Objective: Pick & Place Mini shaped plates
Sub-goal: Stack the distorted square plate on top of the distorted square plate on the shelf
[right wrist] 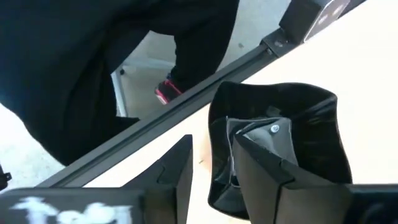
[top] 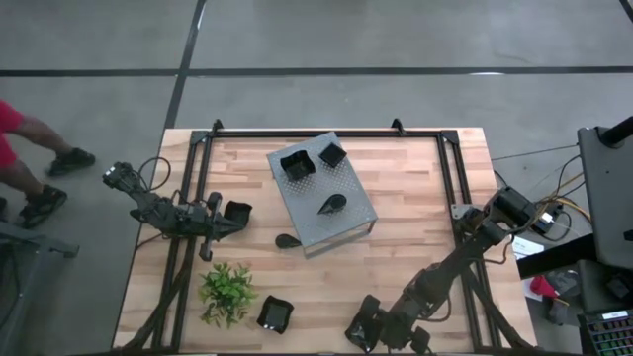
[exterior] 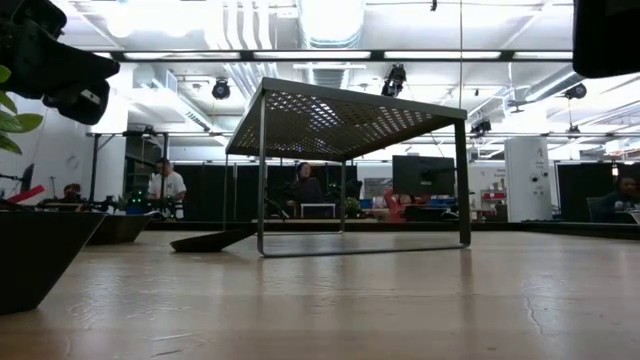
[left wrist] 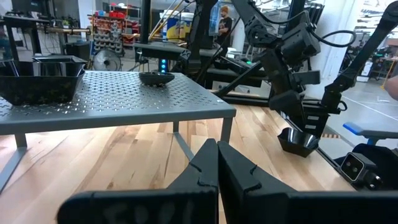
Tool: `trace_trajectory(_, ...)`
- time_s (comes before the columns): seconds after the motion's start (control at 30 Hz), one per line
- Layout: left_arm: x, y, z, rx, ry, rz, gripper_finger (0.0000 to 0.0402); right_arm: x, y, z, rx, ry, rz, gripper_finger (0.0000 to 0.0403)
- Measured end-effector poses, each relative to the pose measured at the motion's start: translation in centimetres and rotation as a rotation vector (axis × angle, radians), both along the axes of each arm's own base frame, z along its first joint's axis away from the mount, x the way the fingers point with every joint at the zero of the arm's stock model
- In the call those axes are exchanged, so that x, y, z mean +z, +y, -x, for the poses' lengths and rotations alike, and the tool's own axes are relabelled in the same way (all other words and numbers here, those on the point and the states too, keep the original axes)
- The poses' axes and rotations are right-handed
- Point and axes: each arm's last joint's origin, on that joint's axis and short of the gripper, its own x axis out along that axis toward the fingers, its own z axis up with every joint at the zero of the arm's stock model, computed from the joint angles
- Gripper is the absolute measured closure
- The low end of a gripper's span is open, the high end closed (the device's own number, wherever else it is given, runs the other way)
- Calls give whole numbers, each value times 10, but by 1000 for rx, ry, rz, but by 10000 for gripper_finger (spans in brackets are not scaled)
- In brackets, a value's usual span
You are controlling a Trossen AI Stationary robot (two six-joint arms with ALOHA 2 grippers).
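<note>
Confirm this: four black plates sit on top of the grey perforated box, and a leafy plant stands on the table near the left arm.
Not right: three black plates sit on the grey perforated box, as the high view shows. The leafy plant does stand on the table near the left arm.

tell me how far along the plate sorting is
Done: three glossy black mini plates sit on the grey perforated metal box: two square, one leaf-shaped.
In hand: the right gripper has one finger inside a square black plate at the table's near edge.
Left: plates by the left gripper, beside the box and near the green plant.
</note>
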Motion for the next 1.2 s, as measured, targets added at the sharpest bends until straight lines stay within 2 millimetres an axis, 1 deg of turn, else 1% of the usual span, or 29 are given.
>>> trace_trajectory(0.27,0,0,0,0,0,0,401,-8,-5,3,-16,8,29,291)
trace_trajectory(0.5,0,0,0,0,1,0,401,-21,-2,3,-10,26,38,302)
trace_trajectory(0.57,0,0,0,0,1,0,401,-22,-2,3,-11,32,42,306)
trace_trajectory(0.63,0,0,0,0,1,0,401,-19,-2,3,-9,23,35,311)
trace_trajectory(0.77,0,0,0,0,1,0,401,-18,-2,3,-7,15,38,328)
trace_trajectory(1.07,0,0,0,0,1,0,401,-22,-2,2,-12,29,51,389)
trace_trajectory(1.2,0,0,0,0,1,0,401,-17,-3,1,-25,-16,75,394)
